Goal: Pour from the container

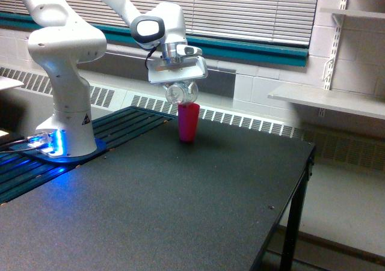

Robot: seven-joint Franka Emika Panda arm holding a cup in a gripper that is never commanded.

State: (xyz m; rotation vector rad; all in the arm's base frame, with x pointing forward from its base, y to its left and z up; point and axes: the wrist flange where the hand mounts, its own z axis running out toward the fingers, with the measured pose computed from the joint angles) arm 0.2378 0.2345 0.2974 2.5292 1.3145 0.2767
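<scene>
The container [181, 94] is a small clear rounded cup, tipped on its side just above the rim of a pink-red tumbler [188, 122] that stands upright on the black table [180, 199]. My gripper [180, 91] hangs under the white wrist and is shut on the container. Through the clear wall I see almost no reddish bits now. The fingertips are hidden behind the container.
The arm's white base [66, 103] stands at the exterior view's left on a blue-lit plate. A wall with blinds and a radiator grille [240, 121] runs behind the table. The table's edge [301, 181] drops off at the exterior view's right, near a shelf [328, 100].
</scene>
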